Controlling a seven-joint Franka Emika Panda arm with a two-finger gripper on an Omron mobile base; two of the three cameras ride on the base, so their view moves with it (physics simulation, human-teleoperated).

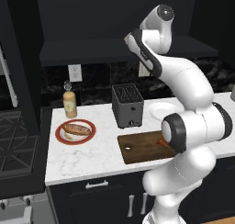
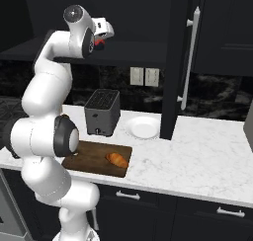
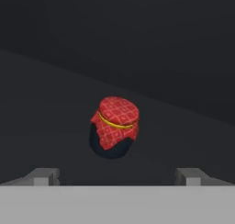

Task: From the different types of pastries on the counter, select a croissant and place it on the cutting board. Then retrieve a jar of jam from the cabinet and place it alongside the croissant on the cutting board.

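Note:
The jar of jam [image 3: 114, 126], red cloth-capped with a dark body, stands on the dark cabinet shelf [image 3: 55, 103] straight ahead of my gripper [image 3: 117, 176]. The gripper is open, its fingertips [image 3: 43, 175] spread wide and short of the jar. From the right base view the arm is raised to the cabinet ledge [image 2: 143, 52], with a bit of the red jar [image 2: 100, 42] beside the hand. The croissant [image 2: 117, 159] lies on the cutting board [image 2: 94, 158] at its right end. In the left base view the croissant [image 1: 162, 142] peeks out from behind the arm's elbow on the board [image 1: 140, 147].
A brown roll [image 1: 76, 128] lies on a red plate by a tan bottle [image 1: 69, 103] at the counter's left. A dark toaster [image 1: 127, 105] and a white plate [image 1: 160, 110] stand behind the board. A stove [image 1: 16, 145] borders the counter [image 2: 197, 156] on the left.

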